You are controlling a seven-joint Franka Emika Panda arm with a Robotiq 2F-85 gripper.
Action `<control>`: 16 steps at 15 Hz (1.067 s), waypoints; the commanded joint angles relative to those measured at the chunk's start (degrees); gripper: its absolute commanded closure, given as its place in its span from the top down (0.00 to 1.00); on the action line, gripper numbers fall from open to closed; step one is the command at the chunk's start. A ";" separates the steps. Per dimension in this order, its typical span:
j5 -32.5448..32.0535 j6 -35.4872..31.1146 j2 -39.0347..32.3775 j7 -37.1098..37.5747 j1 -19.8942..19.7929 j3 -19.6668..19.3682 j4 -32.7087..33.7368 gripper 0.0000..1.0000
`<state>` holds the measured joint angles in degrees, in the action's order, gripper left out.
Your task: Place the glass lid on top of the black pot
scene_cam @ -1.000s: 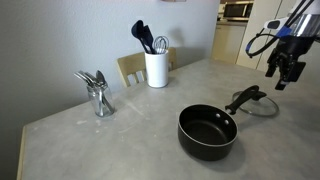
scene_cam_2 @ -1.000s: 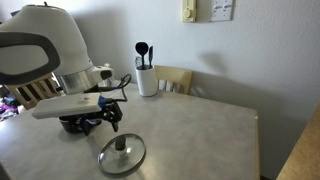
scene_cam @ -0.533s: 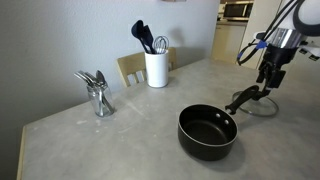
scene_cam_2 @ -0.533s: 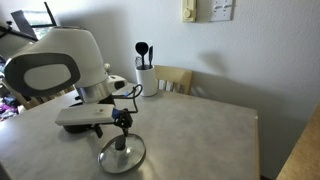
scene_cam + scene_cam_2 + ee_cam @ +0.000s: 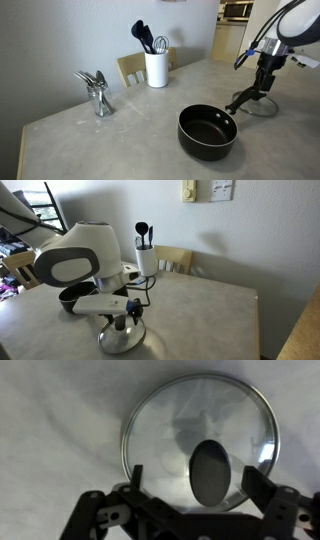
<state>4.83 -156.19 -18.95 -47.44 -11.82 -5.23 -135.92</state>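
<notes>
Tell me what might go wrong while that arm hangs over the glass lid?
1. The tool is open, lined up over the small knob of the glass lid. A slightly off-centre squeeze might let the lid slip and fall.
2. The handle of the black pot ends close beside the lid, so the tool could nudge it and shift the pot.

white utensil holder (image 5: 156, 69) stands apart from silver metalware (image 5: 97, 93)

My gripper (image 5: 264, 91) directly over the glass lid (image 5: 268, 108), lid flat on the table (image 5: 120, 140) by one edge, black pot (image 5: 207, 132) just beside it, handle pointing lidward, utensil holder (image 5: 156, 68) at the far edge before a chair (image 5: 130, 68), metal utensil cluster (image 5: 96, 92) further along that edge.
</notes>
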 commanded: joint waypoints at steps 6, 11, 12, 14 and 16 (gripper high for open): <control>-0.11 4.41 -3.66 -0.35 -4.33 4.32 3.13 0.74; -0.29 5.54 -3.53 -0.55 -4.20 4.55 3.71 0.48; -0.36 5.63 -3.47 -0.47 -4.13 4.51 3.86 0.42; -0.54 5.66 -3.40 -0.28 -3.92 4.43 4.17 0.27; -0.89 5.34 -3.29 0.11 -3.65 4.24 4.21 0.15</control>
<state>4.73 -151.93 -21.64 -47.43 -14.68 -1.56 -132.55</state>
